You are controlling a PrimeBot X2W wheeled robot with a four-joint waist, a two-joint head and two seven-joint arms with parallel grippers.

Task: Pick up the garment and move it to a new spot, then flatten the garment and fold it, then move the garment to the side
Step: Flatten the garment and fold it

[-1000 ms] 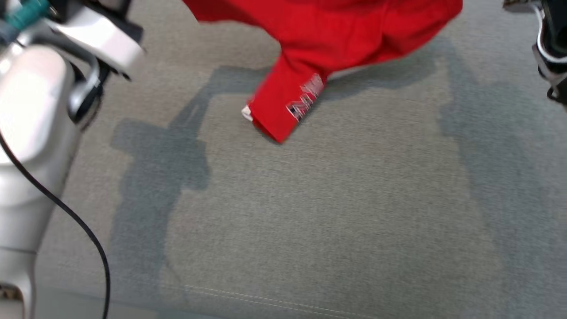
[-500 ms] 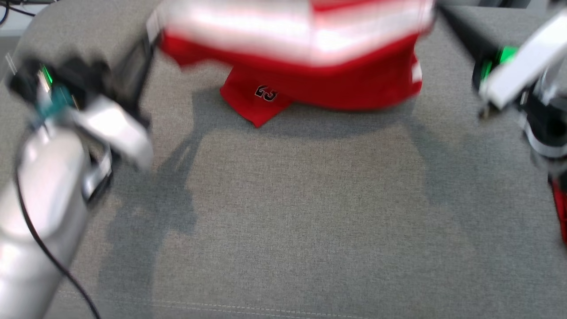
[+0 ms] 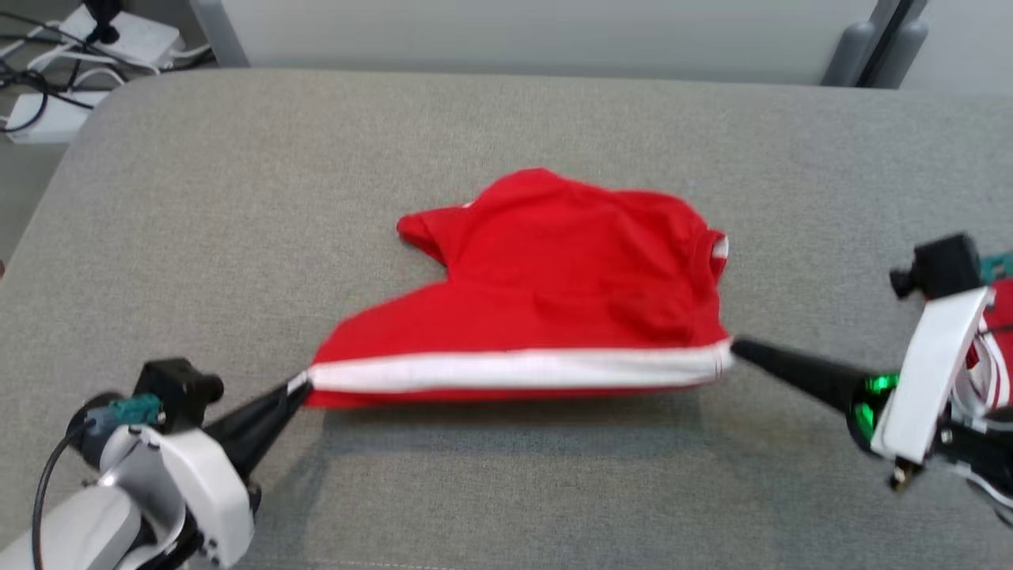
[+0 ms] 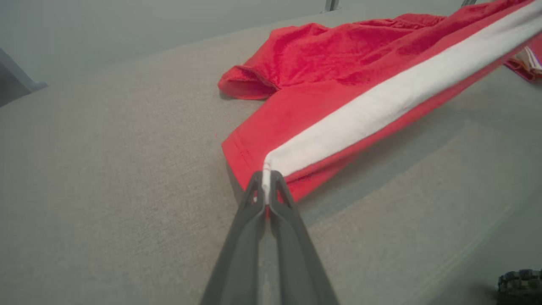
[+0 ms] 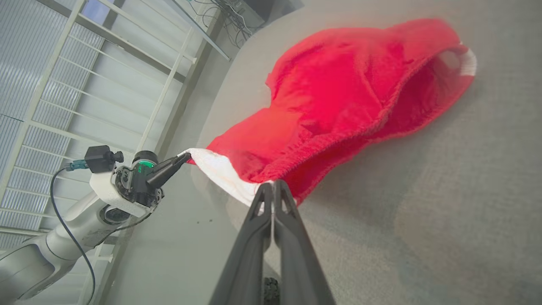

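Garment (image 3: 554,277) between left claw (image 3: 299,387), right claw (image 3: 737,346)

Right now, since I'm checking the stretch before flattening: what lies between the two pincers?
The white hem band of the red cloth garment, pulled straight from the left pincer to the right pincer, each shut on one end. The head view shows it.

Garment (image 3: 554,277) now down on grey surface (image 3: 237,198)

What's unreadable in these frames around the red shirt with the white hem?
- Red shirt with white hem: underside hidden by its own top layer, head view.
- Red item, head view right edge: cropped, partly behind right arm.
- Dark object, left wrist view bottom-right corner: blurred, cropped.
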